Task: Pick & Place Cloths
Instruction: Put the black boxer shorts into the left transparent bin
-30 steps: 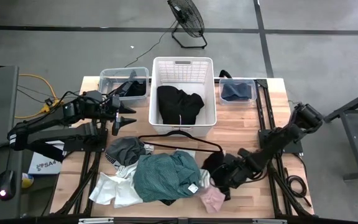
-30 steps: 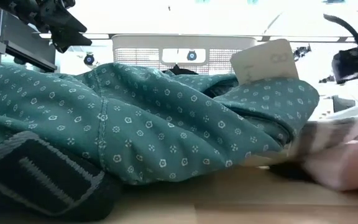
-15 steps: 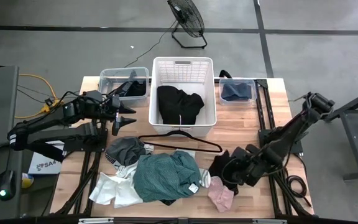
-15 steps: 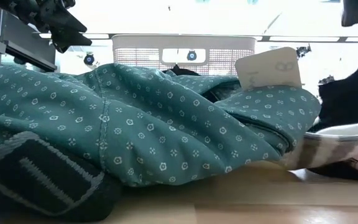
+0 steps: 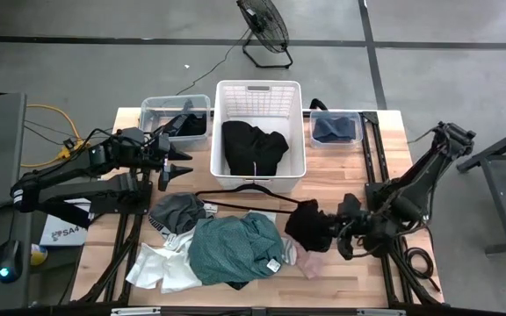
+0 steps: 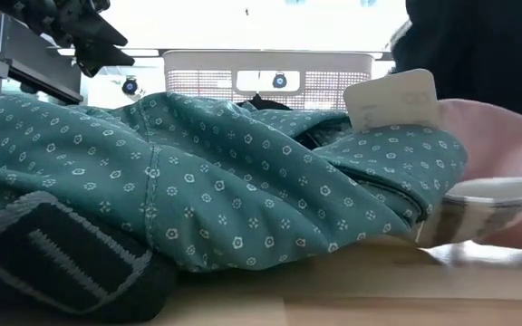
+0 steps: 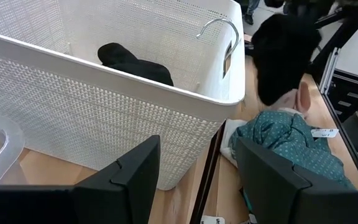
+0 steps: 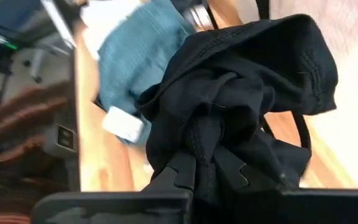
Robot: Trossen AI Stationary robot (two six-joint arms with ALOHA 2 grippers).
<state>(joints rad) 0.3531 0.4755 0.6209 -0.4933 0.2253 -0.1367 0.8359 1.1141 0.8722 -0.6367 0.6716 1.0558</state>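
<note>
My right gripper [image 5: 339, 230] is shut on a black cloth [image 5: 309, 225], held up over the table's right half; the cloth also shows in the left wrist view [image 7: 283, 53] and the low view [image 6: 478, 41]. A pink cloth [image 5: 309, 263] lies on the table below it. A teal-green patterned cloth [image 5: 235, 250], a grey cloth [image 5: 176, 211] and a white cloth [image 5: 161, 269] lie heaped at the near middle. Another black cloth [image 5: 253, 146] lies in the white basket [image 5: 258, 89]. My left gripper [image 5: 179, 167] is open and empty, left of the basket. My right gripper pinches a bunched-up part of the black cloth [image 8: 213, 140] between its two fingers [image 8: 182, 171], several layers gathered together. The fingers come from the table's right side. The cloth hangs slack in a clump, lifted off the table above the pink cloth.
A thin black wire hanger [image 5: 255, 198] lies between the basket and the heap. A clear bin [image 5: 174, 118] stands at the far left and another [image 5: 335, 129], holding a navy cloth, at the far right. A fan [image 5: 264, 26] stands on the floor beyond.
My right gripper has risen with the black cloth, swinging first toward the table's right edge and then toward the far edge. The cloth has been lifted off the table and hangs in a clump. The pink cloth has slid a little toward the far edge.
</note>
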